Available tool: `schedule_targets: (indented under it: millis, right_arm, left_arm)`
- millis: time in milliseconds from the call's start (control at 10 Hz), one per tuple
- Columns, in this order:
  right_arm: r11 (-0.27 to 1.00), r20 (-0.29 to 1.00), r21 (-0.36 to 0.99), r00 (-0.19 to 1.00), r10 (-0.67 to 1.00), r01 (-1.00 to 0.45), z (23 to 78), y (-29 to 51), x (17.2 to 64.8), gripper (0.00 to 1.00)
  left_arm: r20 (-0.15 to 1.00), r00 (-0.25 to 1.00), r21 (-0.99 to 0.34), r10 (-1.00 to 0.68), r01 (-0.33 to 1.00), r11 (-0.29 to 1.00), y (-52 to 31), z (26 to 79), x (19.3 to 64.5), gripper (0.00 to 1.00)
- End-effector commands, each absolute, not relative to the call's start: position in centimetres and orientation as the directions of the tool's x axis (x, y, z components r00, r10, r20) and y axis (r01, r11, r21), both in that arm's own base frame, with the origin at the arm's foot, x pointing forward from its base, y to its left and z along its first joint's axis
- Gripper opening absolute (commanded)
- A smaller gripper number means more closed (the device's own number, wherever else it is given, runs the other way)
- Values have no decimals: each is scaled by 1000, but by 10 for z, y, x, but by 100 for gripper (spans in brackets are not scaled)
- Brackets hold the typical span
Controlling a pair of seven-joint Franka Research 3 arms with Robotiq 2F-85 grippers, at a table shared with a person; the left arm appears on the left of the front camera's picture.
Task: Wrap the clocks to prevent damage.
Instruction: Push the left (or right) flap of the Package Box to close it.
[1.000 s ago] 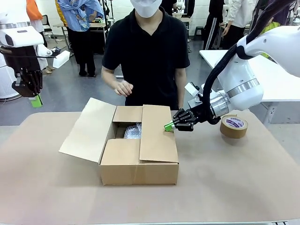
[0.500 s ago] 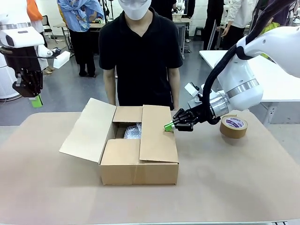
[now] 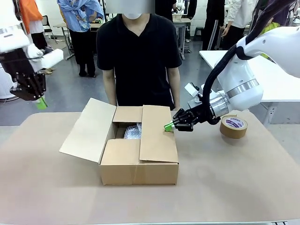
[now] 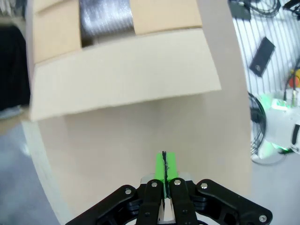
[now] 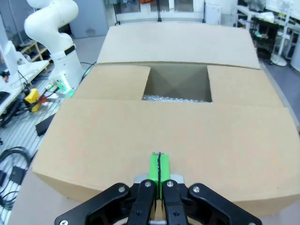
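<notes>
Left gripper (image 3: 41, 102) hangs in the air above the worktop's (image 3: 234, 187) far left corner, well apart from everything on it, fingers pressed together and holding nothing.

A cardboard box (image 3: 139, 164) sits in the middle of the worktop. Its left flap (image 3: 88, 130) stands open, tilted outward; its right flap (image 3: 157, 133) lies folded flat over the top. Through the gap at the far side a bubble-wrap bundle (image 3: 133, 130) shows inside. It probably holds a clock, though no clock face is visible.

A person (image 3: 140, 56) stands at the far edge, behind the box.

Right gripper (image 3: 168, 125) reaches in low, fingers pressed together and empty, tips at the far right edge of the folded flap, touching it or just beside it.

A roll of brown tape (image 3: 234, 126) lies flat near the far right edge, close under the right arm.

Risks: a sideways push on the flap could slide the box rather than hold it shut. Pressing down could crush the flap onto the bundle. The right arm could knock the tape roll.
</notes>
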State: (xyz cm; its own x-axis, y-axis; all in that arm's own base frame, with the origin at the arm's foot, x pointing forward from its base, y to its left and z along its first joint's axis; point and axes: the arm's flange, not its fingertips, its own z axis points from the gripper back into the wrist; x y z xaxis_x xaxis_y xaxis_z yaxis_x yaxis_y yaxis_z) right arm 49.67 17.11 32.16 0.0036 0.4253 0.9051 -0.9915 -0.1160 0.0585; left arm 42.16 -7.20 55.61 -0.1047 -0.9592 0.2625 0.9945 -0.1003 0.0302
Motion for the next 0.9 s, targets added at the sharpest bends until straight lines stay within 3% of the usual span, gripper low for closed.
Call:
schedule_targets:
  millis: [0,200,500,800]
  right_arm:
    - [-113,902,63,8,432,-992,318,173,496,1]
    - [-113,902,63,8,432,-992,318,173,496,1]
    - [-113,902,63,8,432,-992,318,173,496,1]
    - [-113,902,63,8,432,-992,318,173,496,1]
  left_arm:
    - [583,-134,29,-801,989,-144,-34,525,430,0]
    - [670,-152,74,-727,988,-138,-17,505,447,0]
    - [630,-142,74,-764,990,-124,-12,488,448,0]
    - [678,-134,79,-722,991,-109,-6,486,442,0]
